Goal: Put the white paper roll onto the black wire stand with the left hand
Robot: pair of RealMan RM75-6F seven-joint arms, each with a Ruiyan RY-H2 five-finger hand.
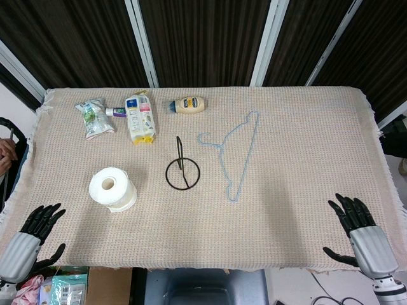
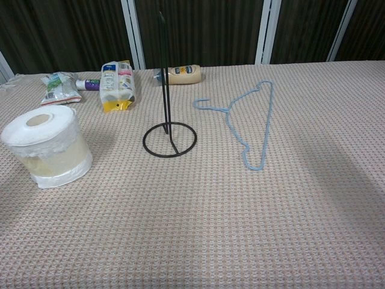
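The white paper roll (image 1: 112, 188) (image 2: 47, 146) stands on end on the table's left side, its core hole facing up. To its right is the black wire stand (image 1: 182, 169) (image 2: 169, 124), a round base ring with an upright rod. My left hand (image 1: 33, 231) rests at the near left corner of the table, fingers spread, holding nothing, well short of the roll. My right hand (image 1: 356, 220) lies at the near right corner, also spread and empty. Neither hand shows in the chest view.
A light blue wire hanger (image 1: 233, 154) (image 2: 247, 118) lies right of the stand. Along the far edge sit a crumpled snack bag (image 1: 95, 117), a white-and-yellow packet (image 1: 140, 118) (image 2: 117, 84) and a squeeze bottle (image 1: 188, 105) (image 2: 183, 73). A beige woven cloth (image 1: 299, 190) covers the table.
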